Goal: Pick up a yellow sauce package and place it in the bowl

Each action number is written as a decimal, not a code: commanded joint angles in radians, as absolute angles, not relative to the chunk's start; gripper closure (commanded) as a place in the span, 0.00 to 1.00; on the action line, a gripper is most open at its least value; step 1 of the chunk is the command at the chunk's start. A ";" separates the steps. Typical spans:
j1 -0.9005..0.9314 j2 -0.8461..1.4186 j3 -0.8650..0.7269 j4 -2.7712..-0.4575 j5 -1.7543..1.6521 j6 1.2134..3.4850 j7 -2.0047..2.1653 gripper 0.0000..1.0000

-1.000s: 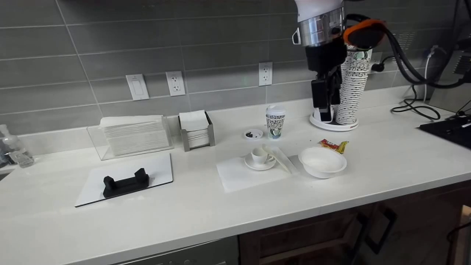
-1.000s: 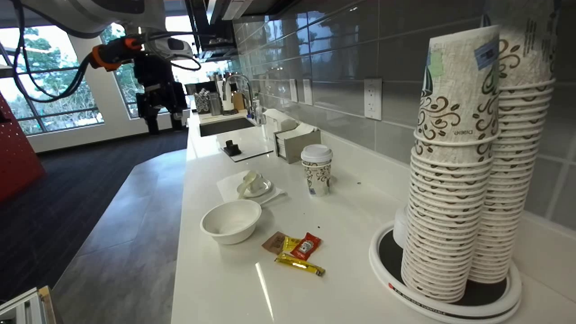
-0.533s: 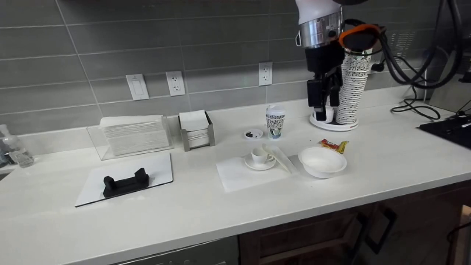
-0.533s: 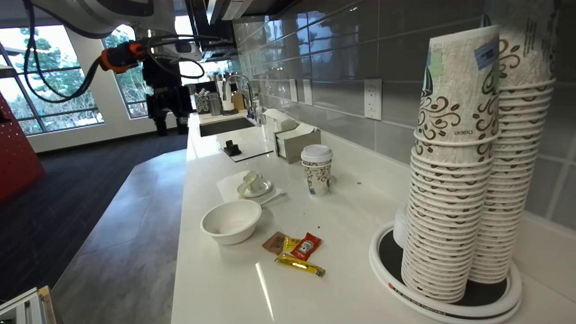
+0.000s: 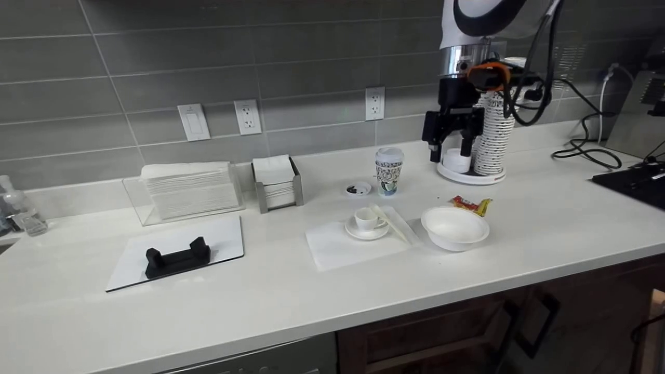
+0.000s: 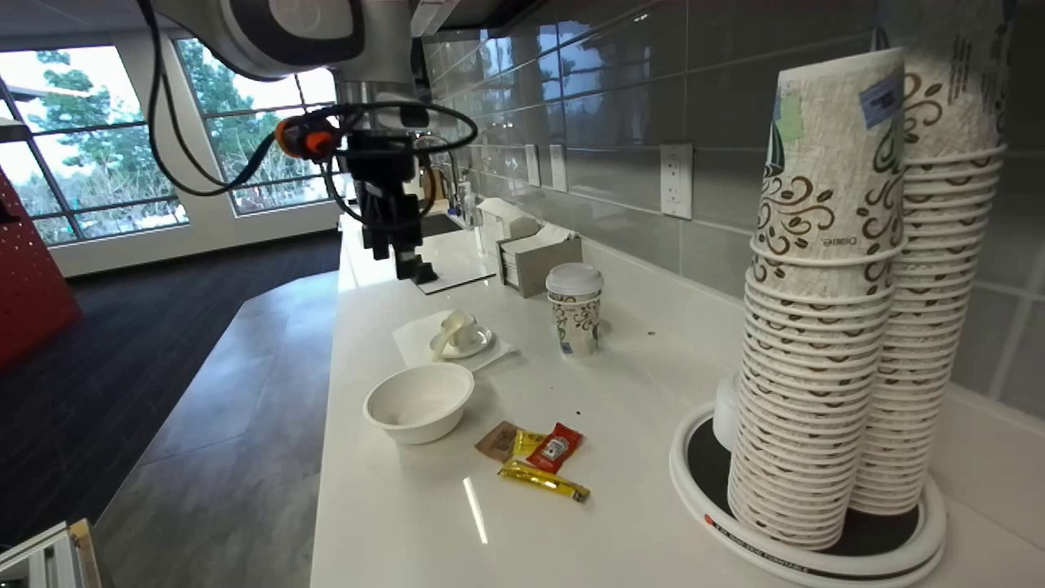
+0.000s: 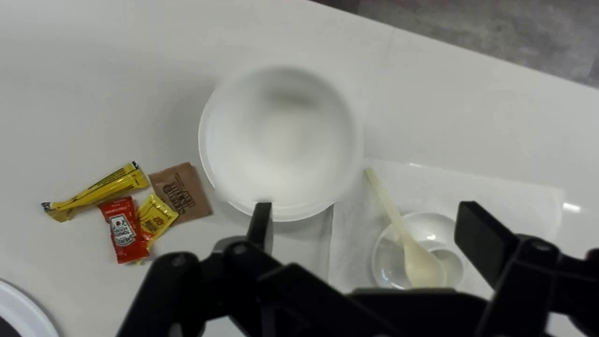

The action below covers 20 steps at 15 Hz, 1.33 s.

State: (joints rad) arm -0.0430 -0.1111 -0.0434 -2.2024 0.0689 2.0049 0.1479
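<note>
The yellow sauce package (image 7: pixel 157 216) lies flat on the counter among other packets. A red ketchup packet partly covers it. It also shows in an exterior view (image 6: pixel 529 443) between a brown packet and the red one. The white bowl (image 5: pixel 453 240) stands upright beside the packets and looks empty in both exterior views (image 6: pixel 418 416). In the wrist view the bowl (image 7: pixel 276 178) is partly blurred. My gripper (image 5: pixel 450 153) is open and empty, pointing down high above the counter. In the wrist view the open fingers (image 7: pixel 365 208) span the cup and spoon area; the packets are left of them.
A long yellow stick packet (image 6: pixel 544 479) and a brown packet (image 7: pixel 182 192) lie around the sauce package. A saucer with cup and spoon (image 5: pixel 366 234) sits on a napkin. A lidded paper cup (image 6: pixel 575 310) and tall cup stacks (image 6: pixel 816 367) on a turntable stand near the wall.
My arm has moved in over the counter, rightward and slightly down in an exterior view. The gripper has turned, so both fingers show apart. The bowl and packets have not moved.
</note>
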 commanded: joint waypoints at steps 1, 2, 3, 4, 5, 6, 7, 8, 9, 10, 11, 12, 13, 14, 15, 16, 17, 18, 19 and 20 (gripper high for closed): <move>-0.079 -0.043 -0.082 -2.211 0.156 2.137 0.201 0.00; -0.088 -0.031 -0.091 -2.222 0.166 2.178 0.225 0.00; -0.096 -0.018 -0.098 -2.228 0.166 2.214 0.257 0.00; -0.103 -0.011 -0.105 -2.242 0.156 2.255 0.296 0.00; -0.108 -0.002 -0.111 -2.250 0.148 2.284 0.338 0.00; -0.112 0.003 -0.116 -2.264 0.128 2.317 0.391 0.00; -0.114 0.009 -0.121 -2.273 0.106 2.335 0.450 0.00; -0.115 0.016 -0.126 -2.280 0.081 2.344 0.511 0.00; -0.117 0.021 -0.130 -2.288 0.056 2.358 0.572 0.00; -0.118 0.026 -0.134 -2.292 0.029 2.361 0.635 0.00; -0.118 0.030 -0.139 -2.297 -0.004 2.366 0.701 0.00; -0.119 0.036 -0.145 -2.300 -0.045 2.376 0.767 0.00; -0.119 0.043 -0.151 -2.299 -0.084 2.378 0.825 0.00; -0.117 0.045 -0.153 -2.298 -0.116 2.384 0.862 0.00; -0.119 0.040 -0.148 -2.288 -0.055 2.352 0.767 0.00; -0.118 0.044 -0.151 -2.289 -0.077 2.356 0.801 0.00; -0.118 0.046 -0.152 -2.289 -0.084 2.358 0.816 0.00; -0.118 0.047 -0.152 -2.289 -0.086 2.358 0.823 0.00; -0.118 0.047 -0.152 -2.289 -0.086 2.358 0.826 0.00; -0.118 0.047 -0.152 -2.289 -0.087 2.358 0.827 0.00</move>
